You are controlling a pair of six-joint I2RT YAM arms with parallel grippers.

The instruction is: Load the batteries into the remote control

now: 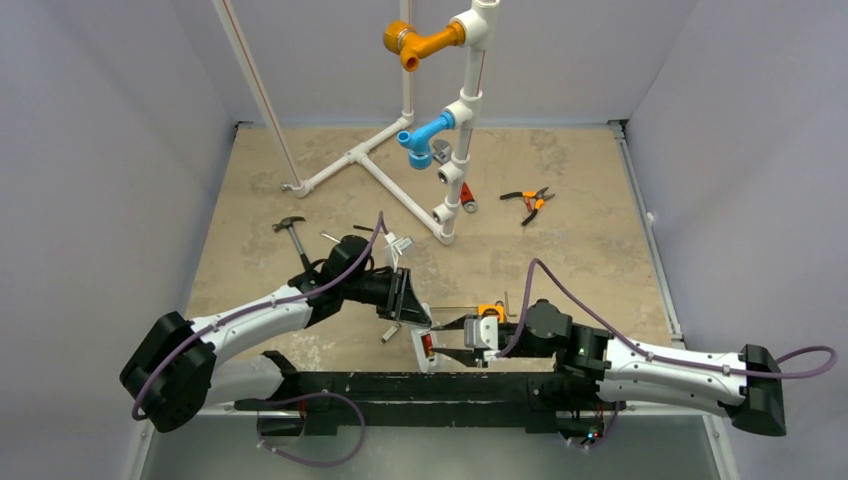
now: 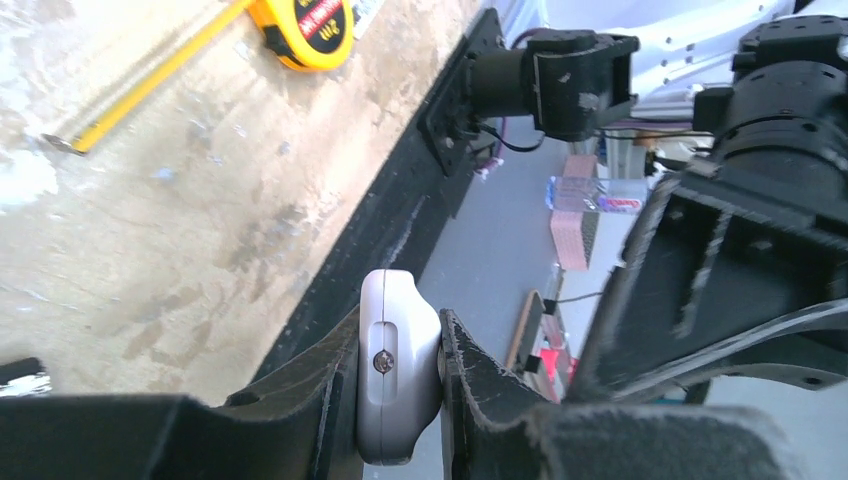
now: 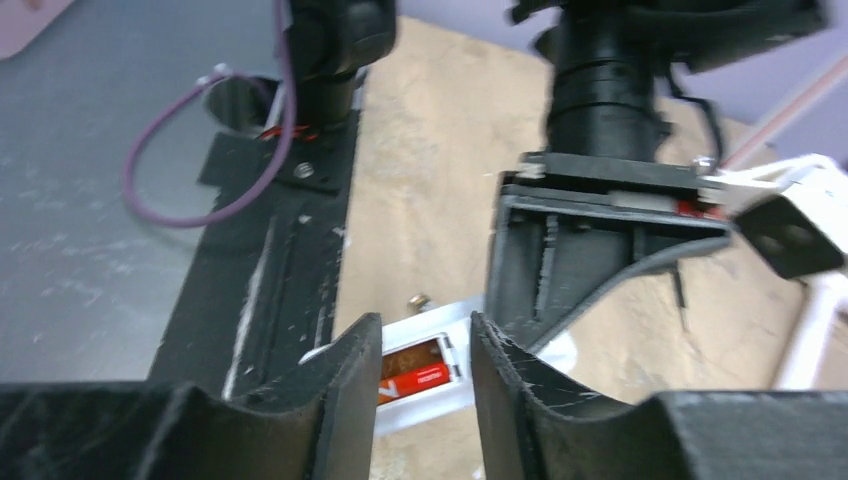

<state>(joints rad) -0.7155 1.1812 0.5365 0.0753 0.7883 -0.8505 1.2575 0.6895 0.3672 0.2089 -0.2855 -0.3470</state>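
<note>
Left wrist view: left gripper (image 2: 400, 330) clamped on the white remote control (image 2: 396, 400), near the table (image 2: 150, 250) edge. Right wrist view: right gripper (image 3: 425, 335) jaws apart, empty; red battery (image 3: 413, 378) seated in the remote's bay.

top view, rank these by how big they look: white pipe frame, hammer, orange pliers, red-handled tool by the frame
1. white pipe frame, by far the largest
2. hammer and orange pliers: these look about alike, so not ranked
3. red-handled tool, the smallest
</note>
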